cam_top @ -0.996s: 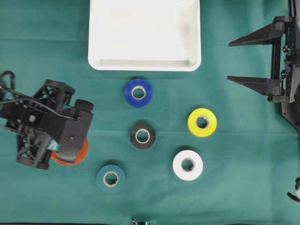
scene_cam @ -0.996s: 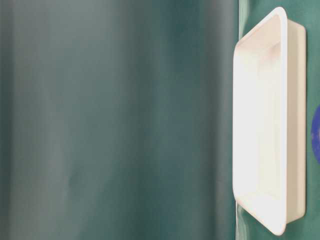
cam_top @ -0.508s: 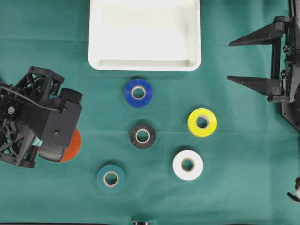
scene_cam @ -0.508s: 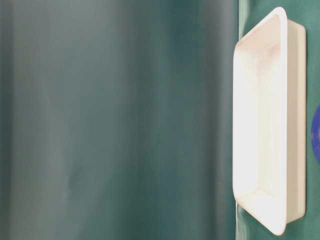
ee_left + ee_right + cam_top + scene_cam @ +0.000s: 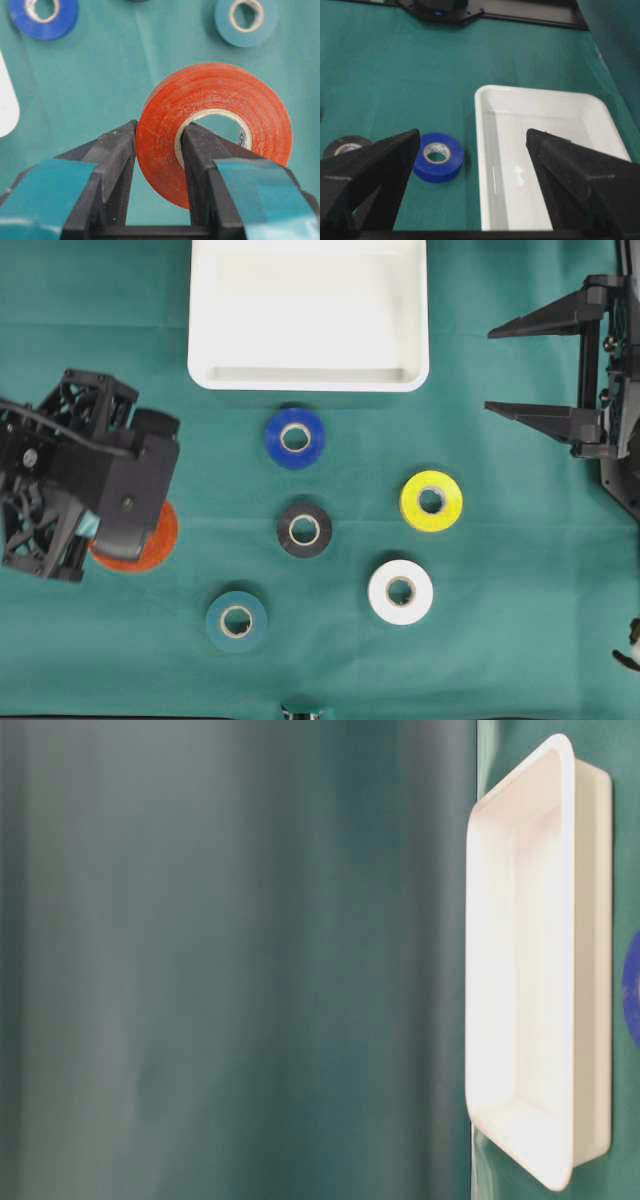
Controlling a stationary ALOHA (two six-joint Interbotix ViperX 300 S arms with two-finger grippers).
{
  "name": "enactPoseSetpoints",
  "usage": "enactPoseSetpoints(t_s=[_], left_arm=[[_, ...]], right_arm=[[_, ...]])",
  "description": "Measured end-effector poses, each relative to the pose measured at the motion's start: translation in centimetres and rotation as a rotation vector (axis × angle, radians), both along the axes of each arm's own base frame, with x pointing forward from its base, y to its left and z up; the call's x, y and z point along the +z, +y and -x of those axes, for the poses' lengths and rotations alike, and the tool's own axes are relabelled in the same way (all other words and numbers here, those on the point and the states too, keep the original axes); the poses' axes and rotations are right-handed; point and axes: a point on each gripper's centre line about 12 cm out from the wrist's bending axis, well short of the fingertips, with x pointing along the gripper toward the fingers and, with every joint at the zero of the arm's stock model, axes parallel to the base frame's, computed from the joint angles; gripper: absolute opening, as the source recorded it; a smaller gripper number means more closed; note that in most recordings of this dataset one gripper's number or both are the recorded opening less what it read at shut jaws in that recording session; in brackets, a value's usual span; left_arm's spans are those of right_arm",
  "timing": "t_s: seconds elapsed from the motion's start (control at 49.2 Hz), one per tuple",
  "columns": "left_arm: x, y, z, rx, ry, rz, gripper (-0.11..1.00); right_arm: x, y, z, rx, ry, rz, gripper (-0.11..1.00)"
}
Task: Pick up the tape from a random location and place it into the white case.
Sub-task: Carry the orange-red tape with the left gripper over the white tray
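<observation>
left pincer (image 5: 157,150) clamped on orange tape (image 5: 215,125), lift step; next, carry toward white case (image 5: 308,376) at 1 o'clock.

Orange tape roll (image 5: 220,100) pinched through its wall by jaws

Five spare rolls lay on green cloth (image 5: 520,640): blue (image 5: 295,438) at twelve, black (image 5: 304,530) centre, yellow (image 5: 431,501) three, white (image 5: 400,592) five, teal (image 5: 236,621) seven.
</observation>
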Motion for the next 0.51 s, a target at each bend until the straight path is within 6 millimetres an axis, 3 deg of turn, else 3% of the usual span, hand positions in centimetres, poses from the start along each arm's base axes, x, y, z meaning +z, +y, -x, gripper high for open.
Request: enactPoseSetpoints(t_s=[0.224,0.508], left_arm=[[-0.1,3.5,-0.6,0.113,0.002,0.000,0.22],[0.1,9.8,-0.5,0.317,-0.002,-0.003,0.22]], right_arm=[[0.0,0.0,0.0,0.000,0.000,-0.001,0.90],[0.1,0.0,0.0,0.000,-0.002,-0.001,0.90]])
